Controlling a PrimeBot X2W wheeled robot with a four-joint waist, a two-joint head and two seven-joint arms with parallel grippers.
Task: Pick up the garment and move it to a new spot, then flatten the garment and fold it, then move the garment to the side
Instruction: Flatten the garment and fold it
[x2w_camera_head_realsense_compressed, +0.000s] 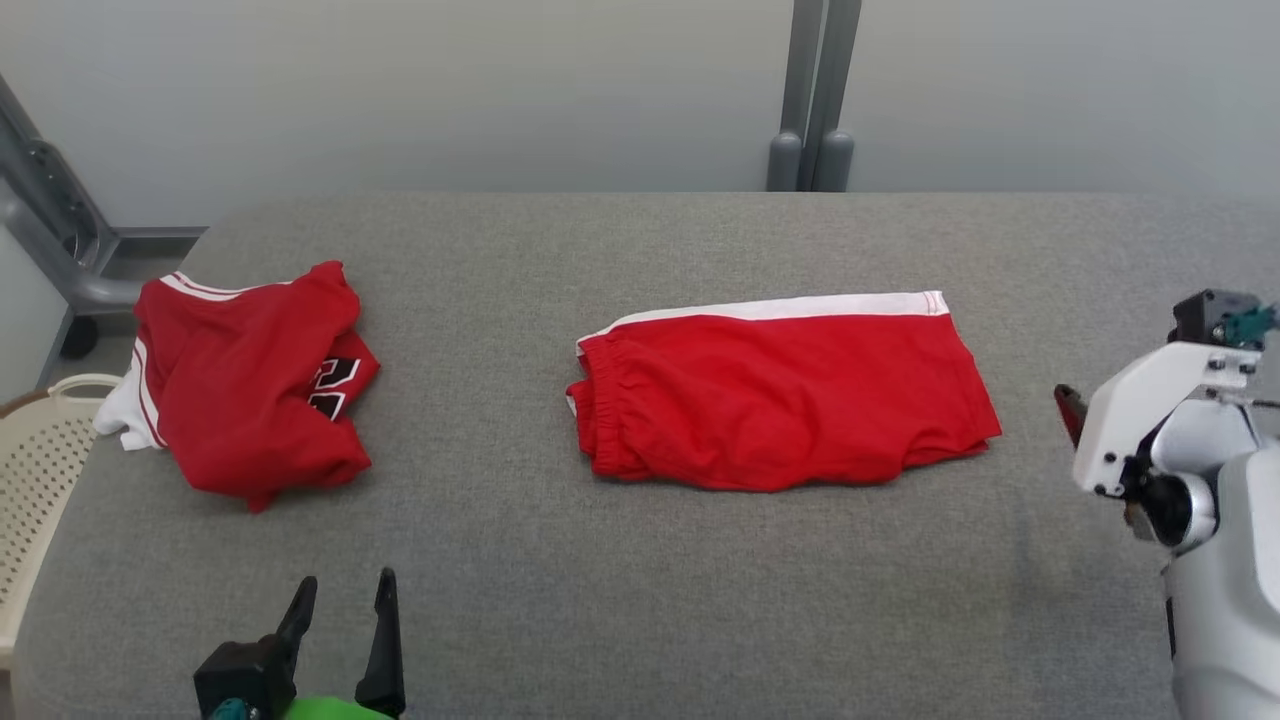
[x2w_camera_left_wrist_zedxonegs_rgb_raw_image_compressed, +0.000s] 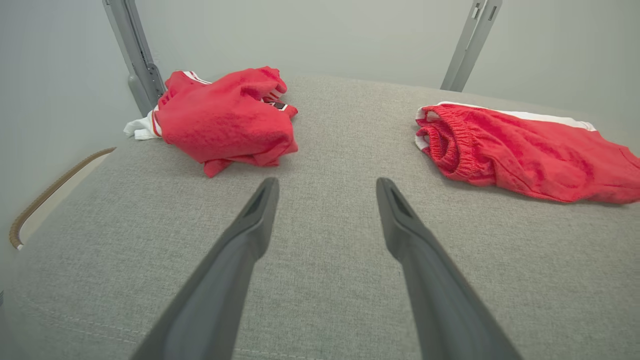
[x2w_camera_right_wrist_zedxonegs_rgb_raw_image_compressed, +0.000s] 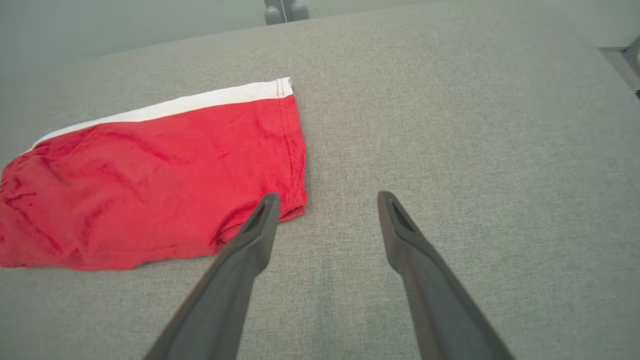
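- The shorts (x2w_camera_head_realsense_compressed: 790, 400) are lying folded flat near the middle of the grey surface (x2w_camera_head_realsense_compressed: 640, 600). The waistband is facing the robot's left and a white stripe is running along the far edge.
- The left end effector (x2w_camera_head_realsense_compressed: 346, 582) is hovering at the near left part of the surface. Its fingers are standing apart and gripping nothing.
- In the left wrist view those fingers are pointing at the bare stretch between the jersey and the shorts.
- The right end effector (x2w_camera_right_wrist_zedxonegs_rgb_raw_image_compressed: 325, 200) is hanging over the surface just beside the hem end of the shorts, fingers spread wide with nothing between them.
- In the right wrist view one fingertip is overlapping the near hem corner. It is not touching the fabric.
- A red jersey (x2w_camera_head_realsense_compressed: 250, 385) is lying in a crumpled heap at the left side of the surface, well apart from the shorts. A white bit is poking out toward the left edge.
- A pale perforated basket (x2w_camera_head_realsense_compressed: 40, 470) is standing beside the left edge of the surface.
- Two grey posts (x2w_camera_head_realsense_compressed: 812, 100) are rising behind the far edge.
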